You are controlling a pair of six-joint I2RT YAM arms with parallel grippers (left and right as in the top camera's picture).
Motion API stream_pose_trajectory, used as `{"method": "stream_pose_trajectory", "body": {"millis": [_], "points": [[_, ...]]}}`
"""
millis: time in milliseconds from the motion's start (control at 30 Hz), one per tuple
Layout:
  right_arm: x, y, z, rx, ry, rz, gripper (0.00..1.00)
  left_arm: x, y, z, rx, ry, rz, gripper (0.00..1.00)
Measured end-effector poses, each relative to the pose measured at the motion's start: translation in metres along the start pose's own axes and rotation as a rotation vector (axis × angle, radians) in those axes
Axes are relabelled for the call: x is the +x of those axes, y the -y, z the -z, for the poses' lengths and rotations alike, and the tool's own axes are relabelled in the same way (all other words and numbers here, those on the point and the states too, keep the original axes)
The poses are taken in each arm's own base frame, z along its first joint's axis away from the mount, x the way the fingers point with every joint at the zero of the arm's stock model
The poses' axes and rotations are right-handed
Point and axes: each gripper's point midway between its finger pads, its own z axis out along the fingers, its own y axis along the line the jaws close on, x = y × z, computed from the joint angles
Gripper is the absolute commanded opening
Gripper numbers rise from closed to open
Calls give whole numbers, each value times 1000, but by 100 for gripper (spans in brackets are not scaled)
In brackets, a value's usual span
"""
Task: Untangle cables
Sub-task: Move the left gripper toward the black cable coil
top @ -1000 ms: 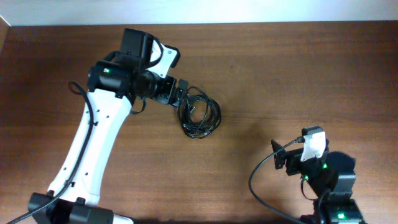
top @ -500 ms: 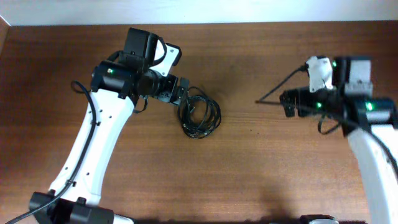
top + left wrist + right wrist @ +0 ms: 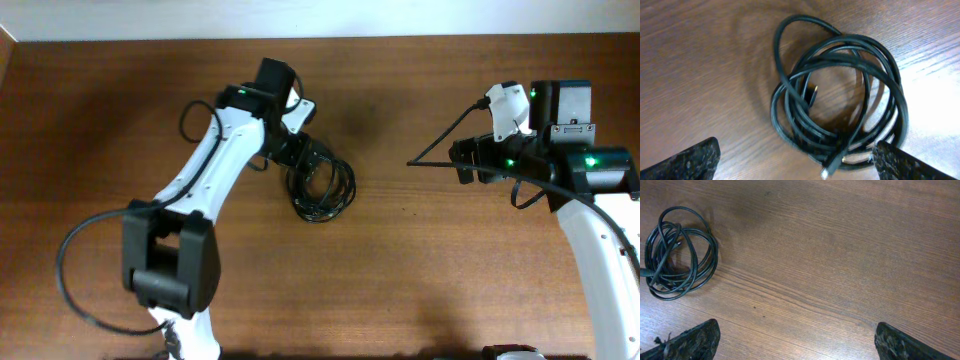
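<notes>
A tangled coil of black cable (image 3: 322,186) lies on the brown wooden table, near the centre. It fills the left wrist view (image 3: 840,100), with a plug end (image 3: 827,170) near the bottom. My left gripper (image 3: 297,150) is open, right above the coil's upper left edge, touching nothing. In its own view its fingertips (image 3: 795,162) spread wide at the lower corners. My right gripper (image 3: 462,165) is open and empty, well to the right of the coil. The coil sits at the far left of the right wrist view (image 3: 677,252).
The wooden table (image 3: 420,280) is bare apart from the coil. A white wall strip (image 3: 320,15) runs along the far edge. The right arm's own black cable loops out toward the table's middle (image 3: 430,155).
The right arm swung up from the lower right to the upper right. The left arm shifted its pose, its wrist now further right, gripper still over the coil. The coil has not moved.
</notes>
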Motion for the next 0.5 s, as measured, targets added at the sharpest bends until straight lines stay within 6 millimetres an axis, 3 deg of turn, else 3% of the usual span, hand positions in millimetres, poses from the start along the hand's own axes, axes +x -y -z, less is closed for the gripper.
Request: {"method": "stream_pose_trajectory", "body": {"millis": [133, 367, 500], "points": [[2, 0, 0, -2, -8, 3, 98, -2, -5, -17, -23, -15, 1, 99], [2, 0, 0, -2, -8, 3, 99, 2, -44, -12, -84, -11, 92, 99], [2, 0, 0, -2, -8, 4, 98, -4, -43, -15, -87, 14, 86, 99]]}}
